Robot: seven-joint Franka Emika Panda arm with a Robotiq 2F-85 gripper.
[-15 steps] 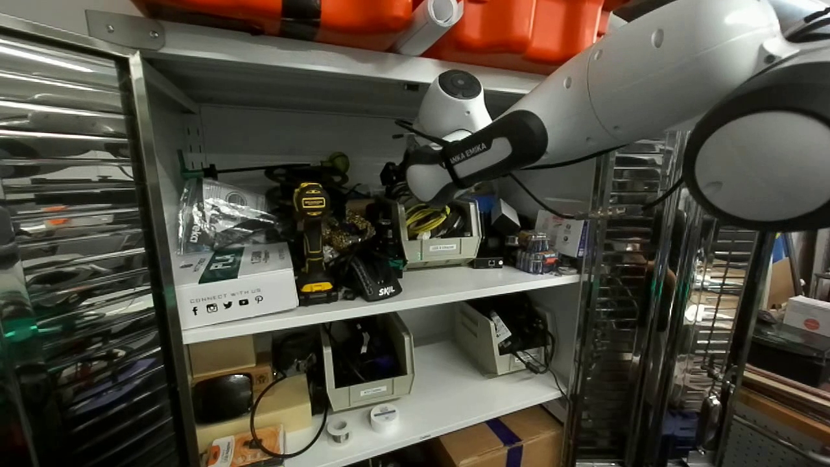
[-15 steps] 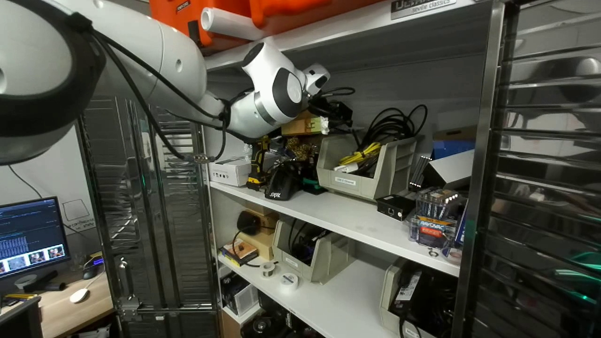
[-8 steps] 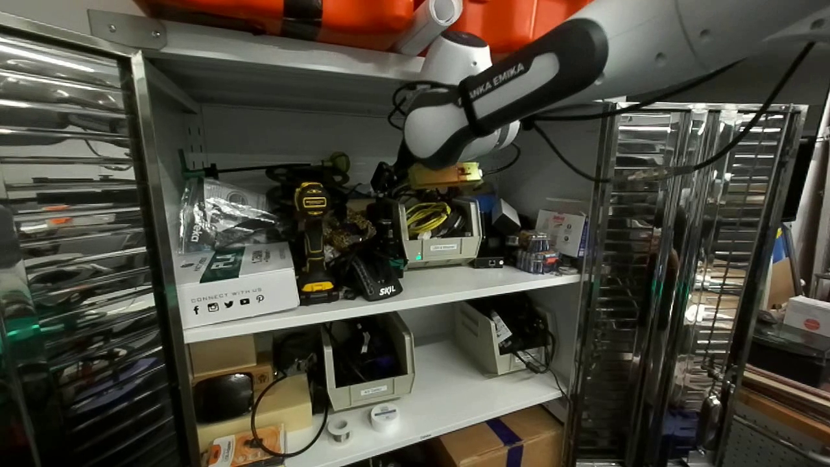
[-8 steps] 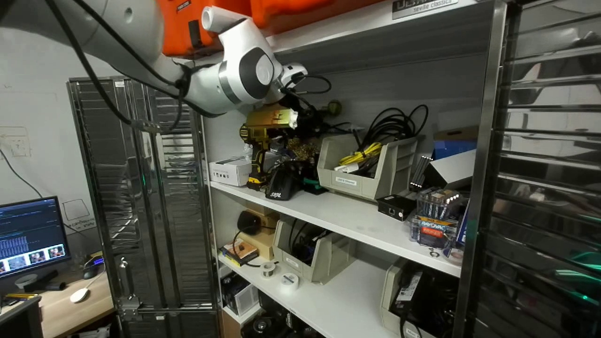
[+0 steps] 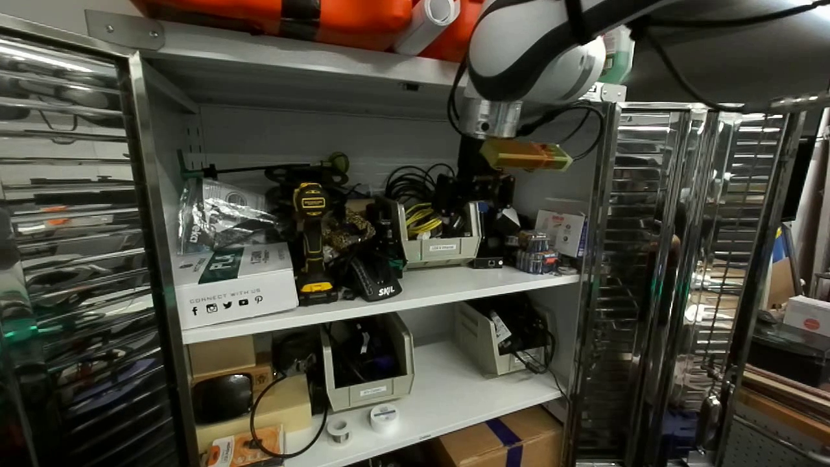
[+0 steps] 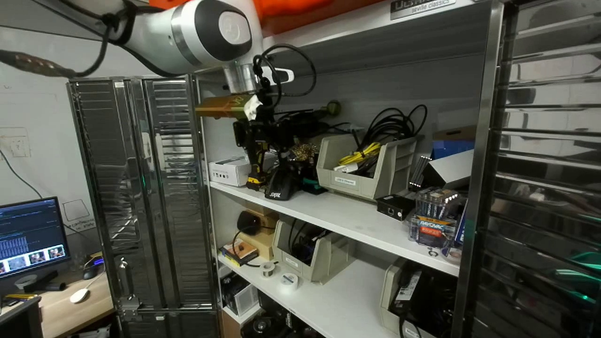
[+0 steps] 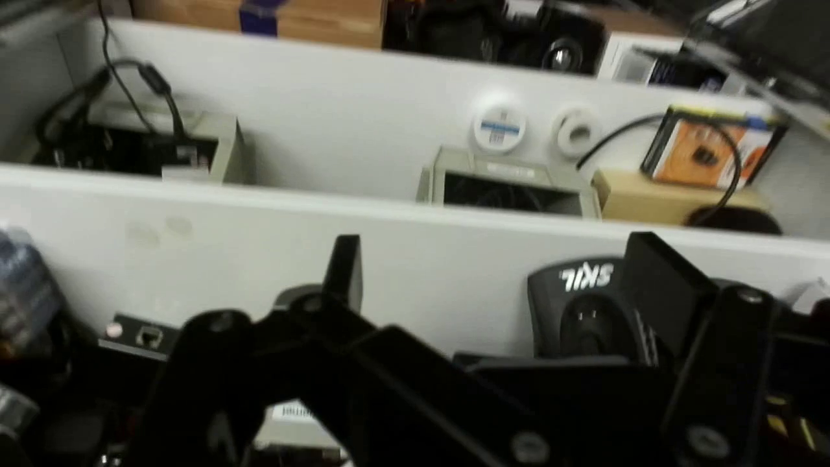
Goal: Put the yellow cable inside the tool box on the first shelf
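Note:
The yellow cable lies coiled in the pale grey tool box, among dark cables. Both show in an exterior view as well, the cable above the tool box's side wall. The tool box stands on the white first shelf. My gripper is open, with nothing between its fingers. In the exterior views it points down, out in front of the shelf. In the wrist view the cable is hidden, and only a strip of the tool box shows behind the gripper's links.
A black SKIL charger and a yellow-black drill stand beside the tool box. A black network box and a battery pack stand on its other side. More grey bins are below. Orange cases lie on top.
The arm has drawn back from the shelf, and the gripper has swung to point downward. The yellow cable and tool box have not moved.

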